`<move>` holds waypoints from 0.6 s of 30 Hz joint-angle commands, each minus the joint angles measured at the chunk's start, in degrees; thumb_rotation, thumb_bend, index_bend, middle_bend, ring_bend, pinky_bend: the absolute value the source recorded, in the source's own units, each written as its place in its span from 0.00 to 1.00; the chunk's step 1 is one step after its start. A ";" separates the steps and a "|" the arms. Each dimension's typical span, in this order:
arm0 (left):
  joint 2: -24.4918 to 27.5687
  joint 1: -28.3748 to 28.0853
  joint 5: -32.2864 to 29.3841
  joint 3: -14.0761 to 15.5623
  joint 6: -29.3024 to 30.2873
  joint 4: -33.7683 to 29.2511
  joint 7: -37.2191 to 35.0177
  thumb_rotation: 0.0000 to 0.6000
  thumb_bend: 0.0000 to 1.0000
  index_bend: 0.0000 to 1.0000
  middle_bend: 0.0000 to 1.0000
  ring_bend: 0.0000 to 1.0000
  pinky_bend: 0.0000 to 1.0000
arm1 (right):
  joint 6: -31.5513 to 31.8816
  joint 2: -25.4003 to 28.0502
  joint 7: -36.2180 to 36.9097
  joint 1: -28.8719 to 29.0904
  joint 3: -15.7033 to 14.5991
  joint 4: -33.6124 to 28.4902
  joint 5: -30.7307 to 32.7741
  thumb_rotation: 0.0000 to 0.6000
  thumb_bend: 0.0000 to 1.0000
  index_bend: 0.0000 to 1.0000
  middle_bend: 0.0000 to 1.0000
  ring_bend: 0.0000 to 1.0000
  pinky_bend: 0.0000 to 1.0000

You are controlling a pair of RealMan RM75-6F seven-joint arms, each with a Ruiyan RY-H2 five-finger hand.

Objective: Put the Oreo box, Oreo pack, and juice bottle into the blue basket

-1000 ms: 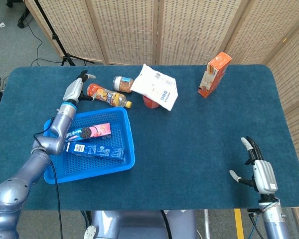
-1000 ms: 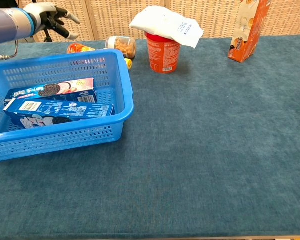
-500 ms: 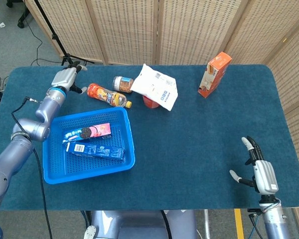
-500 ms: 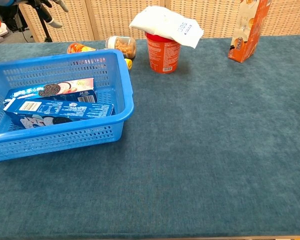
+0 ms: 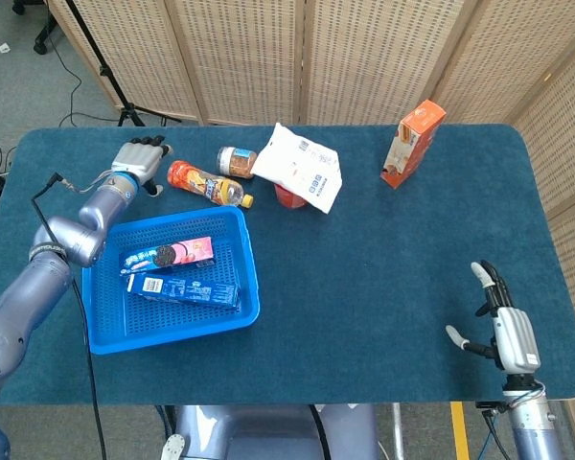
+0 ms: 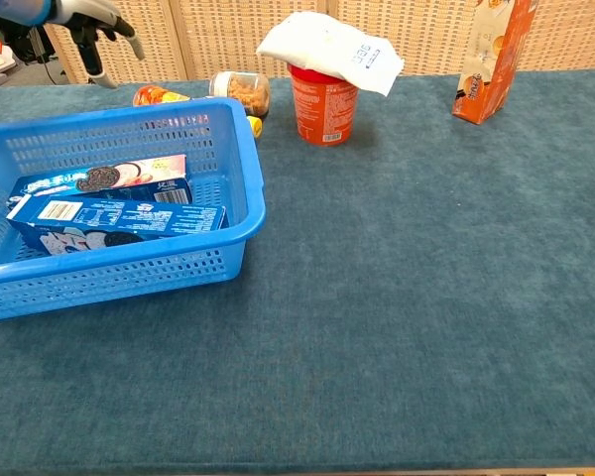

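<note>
since the juice bottle (image 5: 208,184) lay on the table behind the blue basket (image 5: 251,273), we had the left hand (image 5: 141,161) nearer, empty with fingers apart, bottle just right of it, long axis running left-right; right hand (image 5: 508,331) idled open, far off.

Your left hand (image 5: 141,160) is up at the table's far left, arm stretched forward, fingers apart, holding nothing. Your right hand (image 5: 506,332) sits near-right, upright, fingers spread, empty.

Oreo box (image 5: 184,290) and Oreo pack (image 5: 170,254) in blue basket (image 5: 247,251), juice bottle (image 5: 207,184) lying behind
</note>
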 commanded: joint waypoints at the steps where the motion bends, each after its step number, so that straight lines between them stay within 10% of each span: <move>1: -2.35 -0.49 -0.75 0.16 0.39 2.08 1.34 1.00 0.33 0.18 0.00 0.00 0.09 | -0.29 0.01 0.40 0.04 0.07 0.20 0.32 1.00 0.23 0.00 0.00 0.00 0.46; 18: -10.58 -2.73 -2.00 -1.45 0.16 9.49 4.91 1.00 0.32 0.17 0.00 0.00 0.09 | -1.28 0.52 4.81 0.11 0.29 1.05 0.93 1.00 0.23 0.00 0.00 0.00 0.46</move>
